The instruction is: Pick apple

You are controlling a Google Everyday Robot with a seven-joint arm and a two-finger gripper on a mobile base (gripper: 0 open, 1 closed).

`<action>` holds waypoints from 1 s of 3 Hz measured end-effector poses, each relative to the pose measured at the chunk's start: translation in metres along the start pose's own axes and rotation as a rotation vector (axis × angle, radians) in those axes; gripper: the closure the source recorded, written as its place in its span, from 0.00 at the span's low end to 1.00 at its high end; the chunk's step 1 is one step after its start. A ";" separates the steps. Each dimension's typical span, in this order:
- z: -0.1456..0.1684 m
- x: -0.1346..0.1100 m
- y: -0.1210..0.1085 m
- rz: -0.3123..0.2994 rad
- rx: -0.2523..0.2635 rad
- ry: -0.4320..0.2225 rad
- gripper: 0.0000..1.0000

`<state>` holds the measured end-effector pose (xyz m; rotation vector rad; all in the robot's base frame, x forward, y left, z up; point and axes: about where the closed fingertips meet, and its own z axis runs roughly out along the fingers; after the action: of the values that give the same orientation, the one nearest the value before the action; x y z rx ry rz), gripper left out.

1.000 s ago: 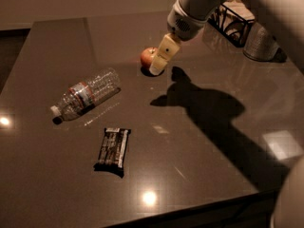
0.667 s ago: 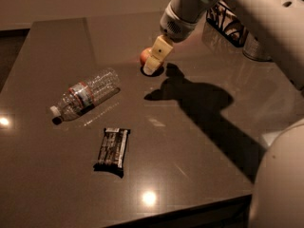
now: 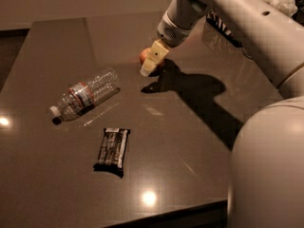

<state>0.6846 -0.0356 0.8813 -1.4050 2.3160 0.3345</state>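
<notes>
The apple (image 3: pixel 144 56) is small, round and red-orange, and lies on the dark table (image 3: pixel 190 141) at its middle back. Only its left edge shows, because the cream fingers (image 3: pixel 153 58) stand in front of it. My gripper (image 3: pixel 151 63) reaches down from the white arm at the upper right and sits right at the apple, low over the table.
A clear plastic bottle (image 3: pixel 85 95) lies on its side at the left. A dark wrapped snack bar (image 3: pixel 112 148) lies in front of it. A patterned bag (image 3: pixel 223 27) stands at the back right behind the arm. The table's front edge runs along the bottom.
The gripper has come down and leftward onto the apple, now covering most of it. The arm fills more of the right side.
</notes>
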 end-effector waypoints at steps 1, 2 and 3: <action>0.010 -0.006 -0.006 0.012 -0.014 -0.015 0.00; 0.014 -0.014 -0.010 0.005 -0.012 -0.026 0.19; 0.016 -0.015 -0.013 -0.008 -0.012 -0.017 0.42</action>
<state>0.7063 -0.0233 0.8739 -1.4109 2.2978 0.3570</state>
